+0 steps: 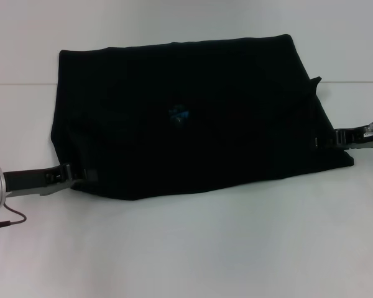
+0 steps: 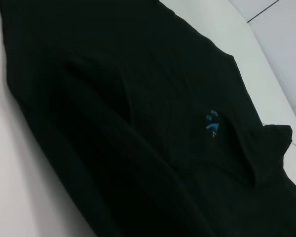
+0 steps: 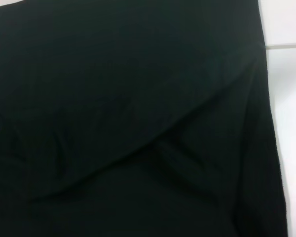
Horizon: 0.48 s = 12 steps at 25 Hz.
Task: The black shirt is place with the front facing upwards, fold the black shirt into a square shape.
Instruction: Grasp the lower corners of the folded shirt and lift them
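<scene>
While the black shirt (image 1: 199, 118) lies folded on the white table (image 1: 186, 248), the left gripper (image 1: 81, 179) and right gripper (image 1: 320, 140) touch its near corners; their fingers' spread cannot be told

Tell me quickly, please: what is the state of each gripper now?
Left gripper: at the near left corner of the black shirt; cannot be told.
Right gripper: at the shirt's right edge; cannot be told.

White table (image 1: 186, 248) carries one item: the black shirt (image 1: 199, 118), lying flat as a wide folded block, small blue label (image 1: 178, 115) near its middle. A thin cable (image 1: 9, 218) hangs from the left arm beside the shirt's near left corner.
</scene>
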### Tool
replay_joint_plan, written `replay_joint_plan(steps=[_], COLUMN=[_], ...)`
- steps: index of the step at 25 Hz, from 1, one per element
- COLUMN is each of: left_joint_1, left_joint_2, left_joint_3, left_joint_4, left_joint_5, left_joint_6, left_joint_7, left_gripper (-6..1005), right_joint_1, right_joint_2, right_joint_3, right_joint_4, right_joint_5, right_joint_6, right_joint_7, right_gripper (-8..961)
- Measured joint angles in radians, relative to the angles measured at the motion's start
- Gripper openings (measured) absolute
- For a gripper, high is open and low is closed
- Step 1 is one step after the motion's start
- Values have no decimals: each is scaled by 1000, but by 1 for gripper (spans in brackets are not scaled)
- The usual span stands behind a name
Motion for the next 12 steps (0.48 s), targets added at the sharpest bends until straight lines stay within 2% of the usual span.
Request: replay_joint_plan(steps=[11, 12], left_joint_1=[0, 0], left_joint_2=[0, 0], left_joint_3=[0, 0], left_joint_4=[1, 1], left_joint_5=[-1, -1], left_joint_6=[2, 2], left_joint_7=[0, 0], left_gripper=[49, 50], right_joint_1=[2, 2], right_joint_2=[2, 2], right_joint_3=[-26, -28], right_joint_4=[2, 2], right_joint_5=[-1, -1], right_joint_6=[-2, -2], right_joint_7=[-13, -13], right_gripper=[626, 579])
